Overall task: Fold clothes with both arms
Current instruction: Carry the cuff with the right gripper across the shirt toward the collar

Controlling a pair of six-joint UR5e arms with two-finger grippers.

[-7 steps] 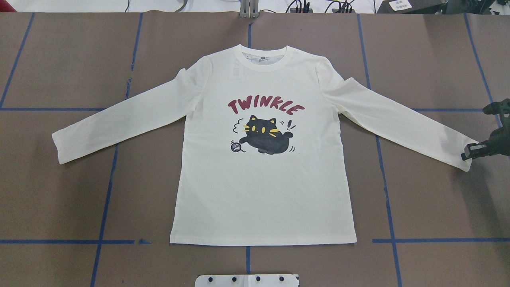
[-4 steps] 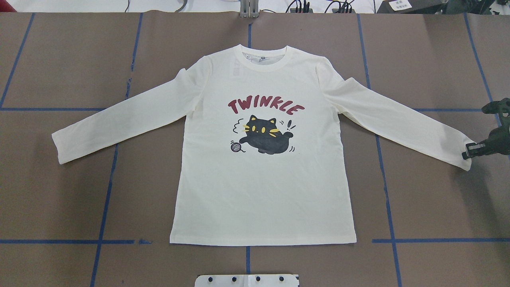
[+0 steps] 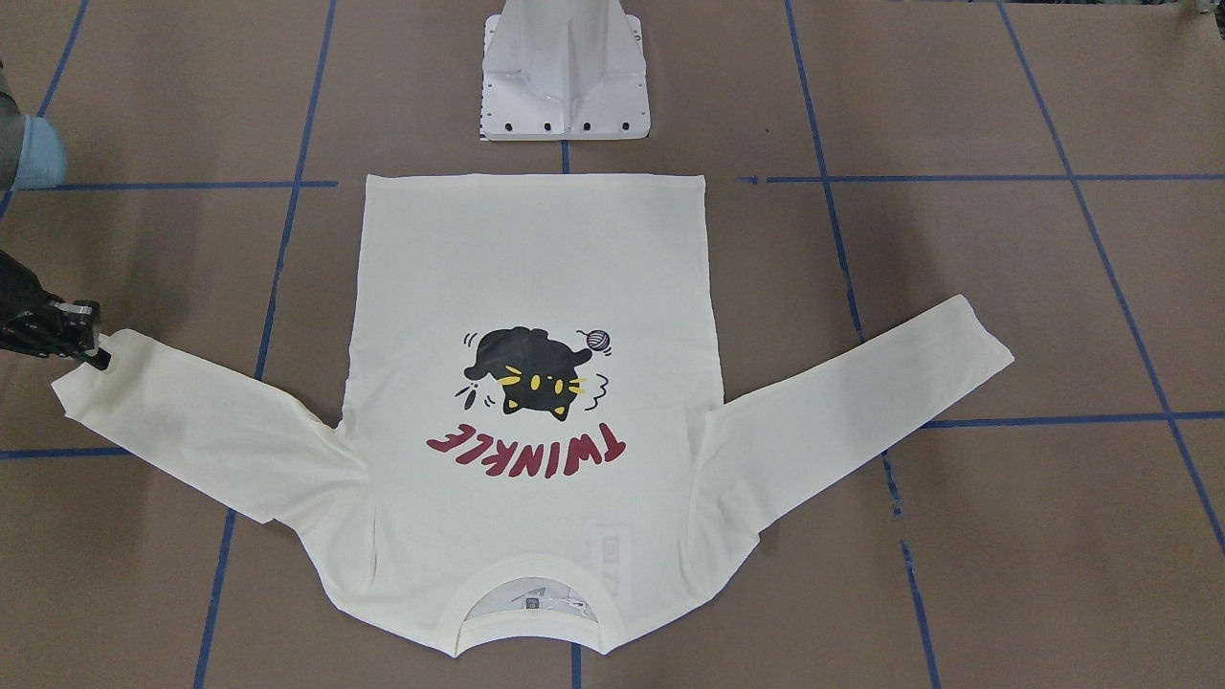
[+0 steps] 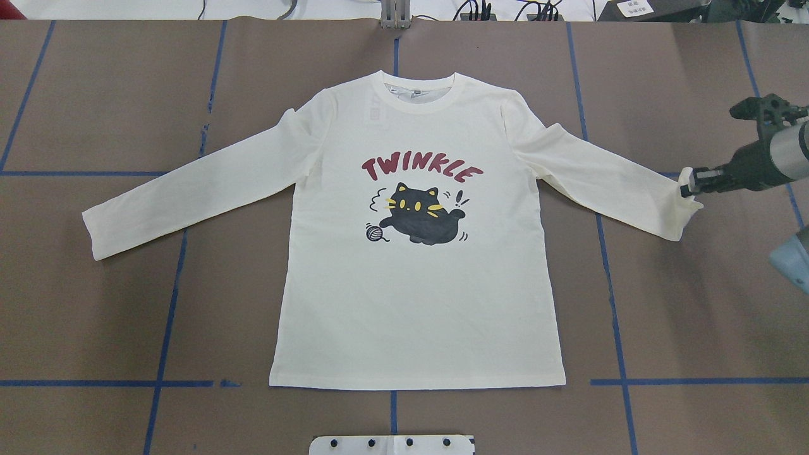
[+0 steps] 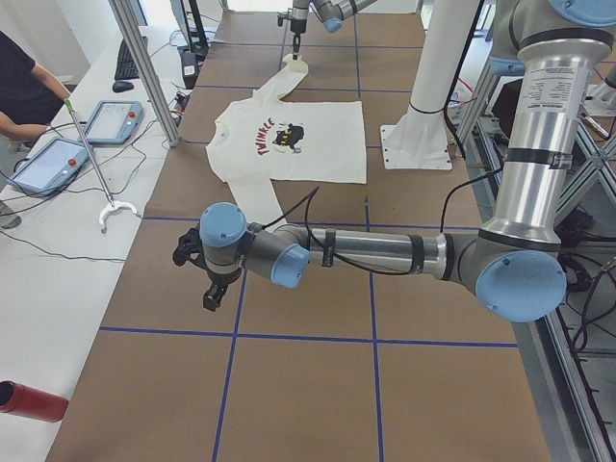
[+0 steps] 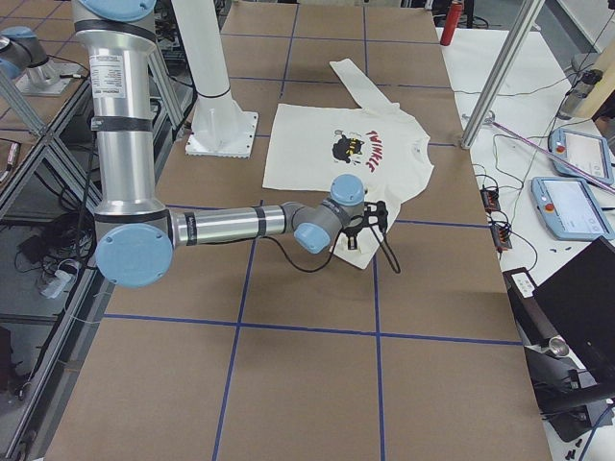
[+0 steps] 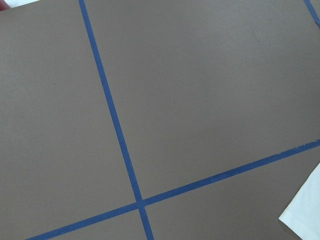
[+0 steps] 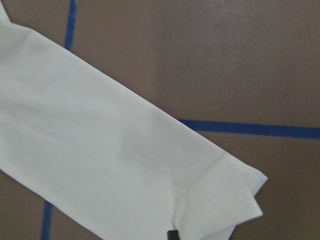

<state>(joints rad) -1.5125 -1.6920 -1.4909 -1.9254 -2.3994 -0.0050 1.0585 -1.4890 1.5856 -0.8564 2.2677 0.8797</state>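
Forearm of the left arm [image 5: 385, 252] is stretched low over the surface [image 4: 95, 303], the left end effector [image 5: 214, 289] pointed down with closure impossible to tell; beyond, the T-shirt [image 4: 411, 303] is spread flat print-up, its far cuff [image 4: 679, 218] pinched aloft by the right end effector [image 4: 686, 188].

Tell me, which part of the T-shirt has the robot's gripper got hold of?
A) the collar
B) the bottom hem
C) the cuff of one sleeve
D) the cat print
C: the right gripper is pinched on the cuff at the end of one sleeve of the cream T-shirt, far out to the side of the collar, hem and print.
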